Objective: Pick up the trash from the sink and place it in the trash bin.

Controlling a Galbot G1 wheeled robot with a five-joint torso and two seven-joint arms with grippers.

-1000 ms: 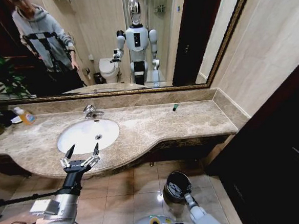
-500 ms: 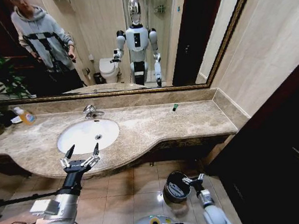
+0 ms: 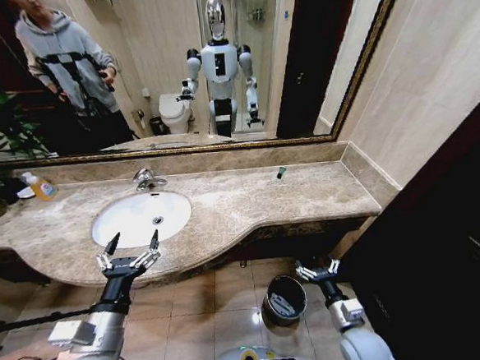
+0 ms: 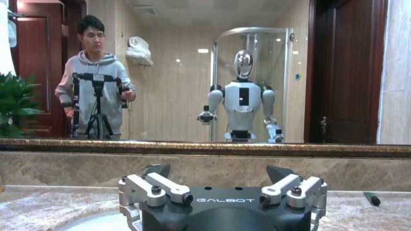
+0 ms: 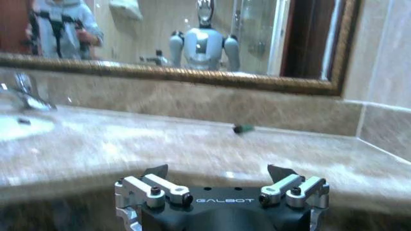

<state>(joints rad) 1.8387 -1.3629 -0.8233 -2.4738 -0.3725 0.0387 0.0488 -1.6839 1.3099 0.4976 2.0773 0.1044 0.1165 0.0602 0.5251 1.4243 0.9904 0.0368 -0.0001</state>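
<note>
Both grippers spread, empty: left gripper (image 3: 130, 252) lower left at sink (image 3: 116, 230) edge, right gripper (image 3: 316, 270) beside trash bin (image 3: 284, 297), bottom centre. Green-capped scrap (image 3: 281, 173) upper centre on the counter: likely light, slick; pinch mid-body

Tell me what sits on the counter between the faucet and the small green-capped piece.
Nothing: in the head view the marble between the faucet and the green-capped piece is bare.
</note>
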